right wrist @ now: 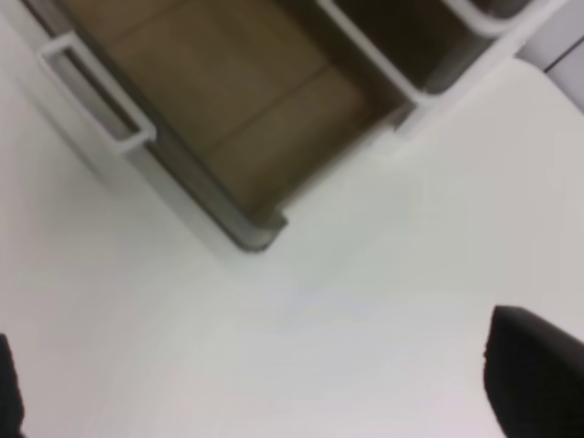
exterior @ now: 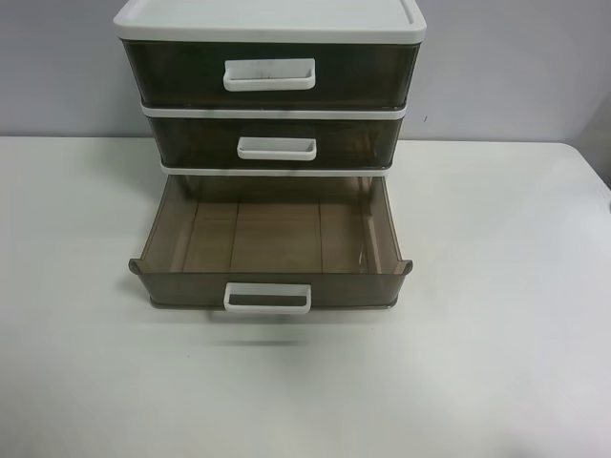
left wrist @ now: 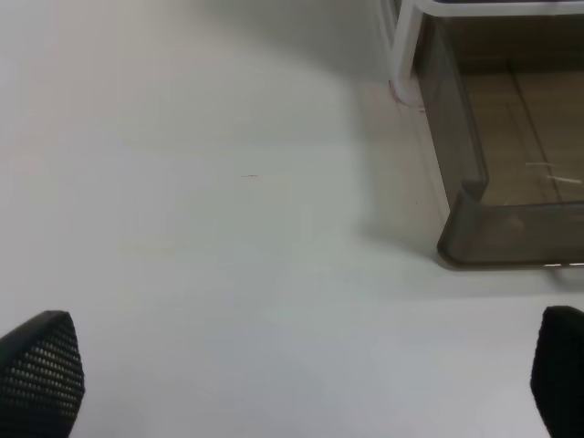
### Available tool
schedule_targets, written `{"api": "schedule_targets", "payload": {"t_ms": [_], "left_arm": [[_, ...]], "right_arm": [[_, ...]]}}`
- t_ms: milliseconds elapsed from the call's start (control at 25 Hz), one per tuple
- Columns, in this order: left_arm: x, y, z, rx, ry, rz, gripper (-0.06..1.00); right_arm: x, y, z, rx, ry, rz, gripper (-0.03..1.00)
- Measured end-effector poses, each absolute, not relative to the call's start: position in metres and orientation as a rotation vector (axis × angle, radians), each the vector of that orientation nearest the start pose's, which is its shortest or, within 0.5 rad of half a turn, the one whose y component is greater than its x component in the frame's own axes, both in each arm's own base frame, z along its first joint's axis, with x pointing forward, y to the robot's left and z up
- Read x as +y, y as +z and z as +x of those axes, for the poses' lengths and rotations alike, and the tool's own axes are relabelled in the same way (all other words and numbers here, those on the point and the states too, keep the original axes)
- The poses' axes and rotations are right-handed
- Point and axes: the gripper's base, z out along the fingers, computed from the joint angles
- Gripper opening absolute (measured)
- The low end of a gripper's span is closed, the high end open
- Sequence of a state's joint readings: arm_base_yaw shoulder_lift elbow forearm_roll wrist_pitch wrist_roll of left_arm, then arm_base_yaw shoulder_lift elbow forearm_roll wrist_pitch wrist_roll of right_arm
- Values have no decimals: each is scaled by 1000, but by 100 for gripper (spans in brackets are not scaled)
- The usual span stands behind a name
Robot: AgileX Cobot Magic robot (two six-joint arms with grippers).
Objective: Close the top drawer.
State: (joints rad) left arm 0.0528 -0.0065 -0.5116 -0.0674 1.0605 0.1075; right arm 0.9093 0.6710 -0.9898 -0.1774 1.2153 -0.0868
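Observation:
The top drawer (exterior: pixel 269 73) is smoky brown with the widest white handle, faintly scuffed. It sits under the white lid (exterior: pixel 270 19) of the drawer unit, its front about flush with the lid. No arm shows in the exterior high view. My left gripper (left wrist: pixel 301 383) is open and empty above the white table, beside a front corner of the pulled-out bottom drawer (left wrist: pixel 511 182). My right gripper (right wrist: pixel 274 392) is open and empty above the table near that drawer's other front corner (right wrist: pixel 260 233).
The bottom drawer (exterior: pixel 272 239) is pulled far out and empty, with its white handle (exterior: pixel 267 299) toward the table's front. The middle drawer (exterior: pixel 277 143) is pushed in. The unit stands at the back of the white table (exterior: pixel 496 334), against a grey wall.

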Motion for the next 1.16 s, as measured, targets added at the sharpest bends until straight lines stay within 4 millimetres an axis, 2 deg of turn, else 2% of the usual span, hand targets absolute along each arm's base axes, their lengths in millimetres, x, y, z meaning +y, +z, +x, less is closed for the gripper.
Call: {"api": "schedule_targets", "payload": {"t_ms": [200,400,560,760,1160], "left_arm": [[-6,281,-7,2023,21,59,99],[-6,281,-7,2023,21,59,99],[-6,281,-7,2023,21,59,99],[-6,281,-7,2023,22,59,99],[-6,281,-7,2023,21,59,99]], "right_arm": [[28,341,42,2129,193,-1031,99],[10,301,29,2170,196,-708,99],[2,281,12,2122,176,-448,99],[-3,278,-6,2031,113,-288,99],[-3,278,-6,2033,104,-271,99]]}}
